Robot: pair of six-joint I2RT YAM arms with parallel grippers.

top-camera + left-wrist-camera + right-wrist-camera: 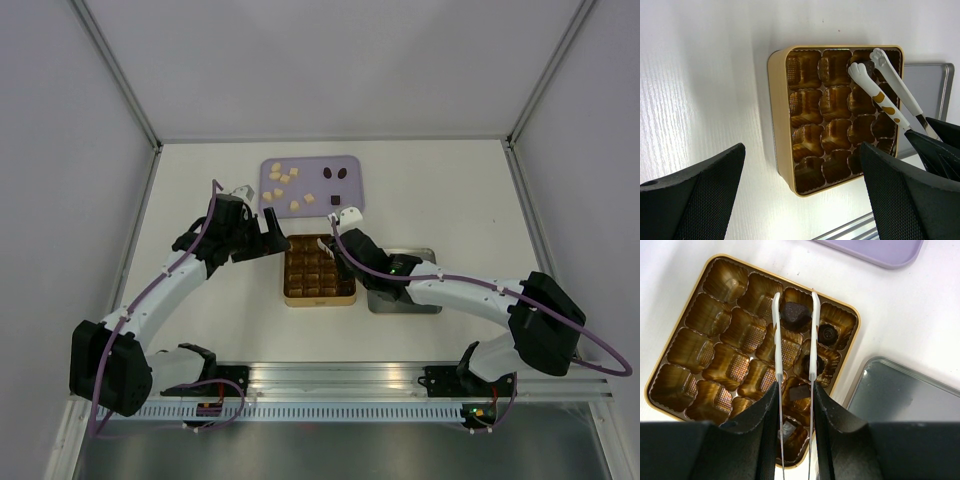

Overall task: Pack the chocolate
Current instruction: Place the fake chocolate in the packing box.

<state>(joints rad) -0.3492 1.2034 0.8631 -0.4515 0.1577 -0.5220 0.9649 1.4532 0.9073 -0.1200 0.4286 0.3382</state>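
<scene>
Right wrist view: white-tipped metal tweezers (pixel 777 340) straddle a dark chocolate lump (pixel 794 314), upper centre of gold gridded tin (pixel 730 365).
Tweezers clamped by right gripper (pixel 795 390); left gripper (pixel 800 165) gapes; cream cubes (pixel 283 180) on lilac tray (pixel 350 165).

A gold tin (pixel 320 301) of gridded cups sits mid-worktop (pixel 460 200), a grey metal lid (pixel 405 303) just beside its right edge, a lilac tray (pixel 320 190) behind it — and white, brown-spotted tweezers (pixel 879 96) reach over the cups, tips apart.

White table (pixel 450 200), pale grey walls (pixel 330 60)
</scene>
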